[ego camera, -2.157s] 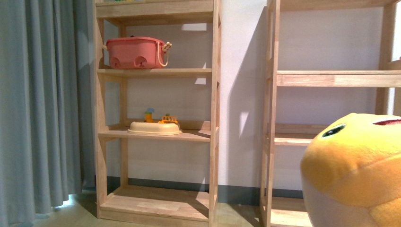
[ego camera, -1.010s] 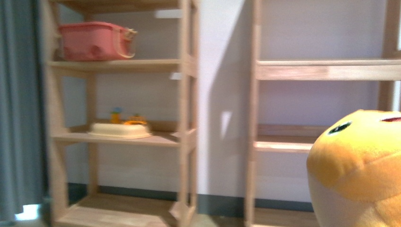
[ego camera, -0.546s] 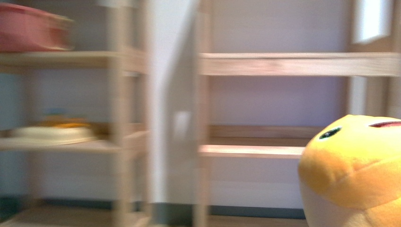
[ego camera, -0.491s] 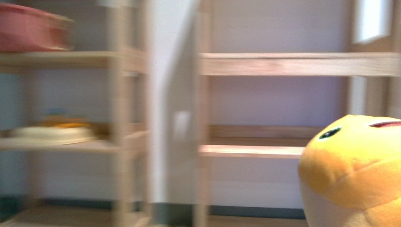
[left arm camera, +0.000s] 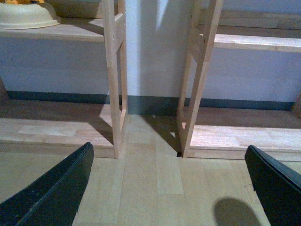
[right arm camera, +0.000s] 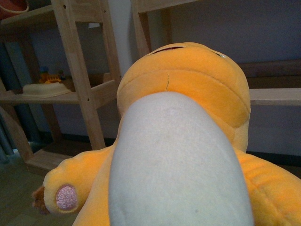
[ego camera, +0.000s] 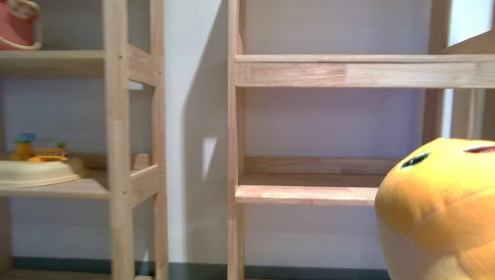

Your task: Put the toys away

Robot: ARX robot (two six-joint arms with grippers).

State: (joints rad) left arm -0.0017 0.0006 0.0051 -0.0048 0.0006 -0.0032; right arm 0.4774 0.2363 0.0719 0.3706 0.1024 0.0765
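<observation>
The orange-yellow plush animal [ego camera: 443, 204] fills the lower right of the front view, its dark green eye [ego camera: 414, 160] facing up. It is held in the air in front of the right wooden shelf unit [ego camera: 350, 70]. In the right wrist view the plush [right arm camera: 181, 141] fills the frame, white belly toward the camera, a pink paw pad [right arm camera: 66, 197] at one side; my right gripper is shut on it and hidden behind it. My left gripper [left arm camera: 171, 188] is open and empty above the wooden floor, its dark fingers [left arm camera: 51, 193] spread wide.
Two wooden shelf units stand against a white wall. The left unit [ego camera: 117, 146] holds a cream bowl-shaped tray [ego camera: 35, 170] with small toys and a pink basket [ego camera: 17, 26] above. The right unit's middle shelf [ego camera: 303, 189] is bare. Between the units is a narrow gap [left arm camera: 153, 94].
The view has swung to the right: the left shelf unit slid toward the left edge and the right unit now fills the middle. The plush stays in the lower right.
</observation>
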